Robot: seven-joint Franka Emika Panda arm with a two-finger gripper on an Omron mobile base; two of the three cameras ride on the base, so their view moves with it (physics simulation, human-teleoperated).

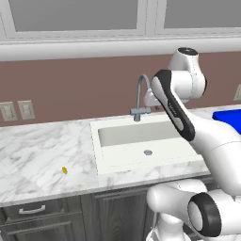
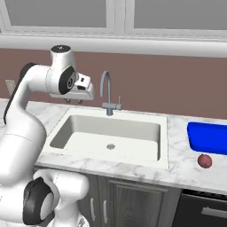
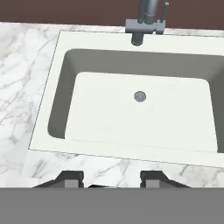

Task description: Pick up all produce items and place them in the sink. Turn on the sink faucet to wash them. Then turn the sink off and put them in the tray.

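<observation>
**Claw idle above sink**

Claw (image 3: 111, 177) is held over the sink's (image 3: 52, 109) front rim, jaws parted, nothing grasped. Produce item (image 2: 204, 161) is seen on the counter's front edge, just beside the tray (image 2: 208, 137), not yet picked.

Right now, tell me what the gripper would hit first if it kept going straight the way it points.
Probably the pale floor of the sink, near the drain; the gripper looks down into it, nothing visible between, though depth is uncertain.
</observation>
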